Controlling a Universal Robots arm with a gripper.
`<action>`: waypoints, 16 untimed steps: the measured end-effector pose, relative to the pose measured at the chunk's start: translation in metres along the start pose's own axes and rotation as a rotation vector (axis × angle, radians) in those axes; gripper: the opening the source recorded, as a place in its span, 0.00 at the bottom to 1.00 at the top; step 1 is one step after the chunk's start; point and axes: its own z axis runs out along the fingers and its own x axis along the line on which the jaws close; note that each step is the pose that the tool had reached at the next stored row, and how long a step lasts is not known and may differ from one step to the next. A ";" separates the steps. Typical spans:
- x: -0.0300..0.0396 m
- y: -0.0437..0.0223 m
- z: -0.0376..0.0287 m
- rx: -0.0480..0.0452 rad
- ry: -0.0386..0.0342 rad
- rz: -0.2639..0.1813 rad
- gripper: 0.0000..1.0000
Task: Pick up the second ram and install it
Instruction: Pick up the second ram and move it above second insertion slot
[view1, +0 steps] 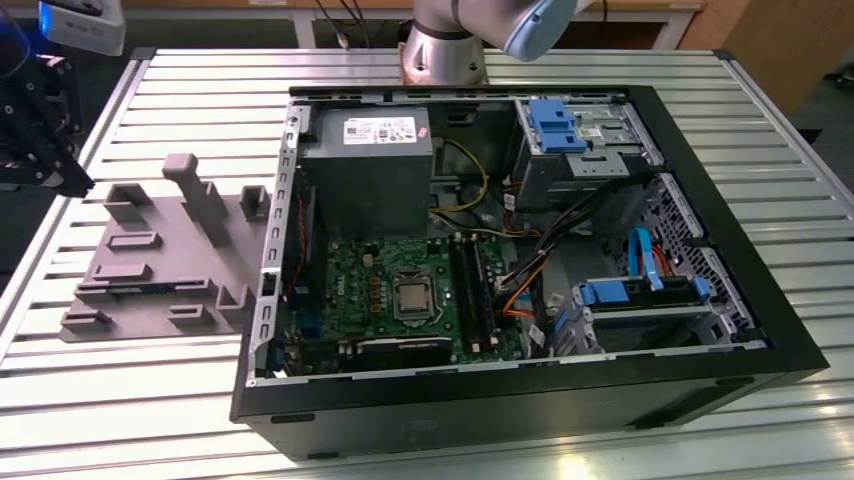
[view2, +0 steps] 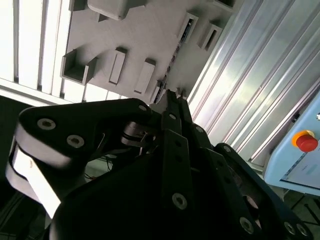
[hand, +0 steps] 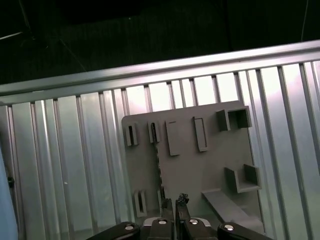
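Case (view1: 534, 400): one, open, on slatted worktop (view1: 160, 420); holds green board (view1: 400, 290), grey supply box (view1: 367, 165), two drive bays (view1: 587, 150) | Holder (hand: 200, 170): one, grey, beside case | Ram (view1: 110, 290): one, on edge in holder slot, long axis along exterior view's left–right | Pincer (hand: 175, 201): over holder, nearly closed, empty

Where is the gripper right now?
The gripper hovers over the grey holder plate, which lies on the slatted table at the exterior view's left, beside the open computer case.
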 end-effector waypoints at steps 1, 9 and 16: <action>0.0002 -0.0001 0.0018 0.0000 0.0000 0.000 0.17; 0.0021 -0.0010 0.0162 -0.0001 0.0001 0.000 0.25; 0.0059 -0.0020 0.0288 -0.0024 0.0008 -0.010 0.32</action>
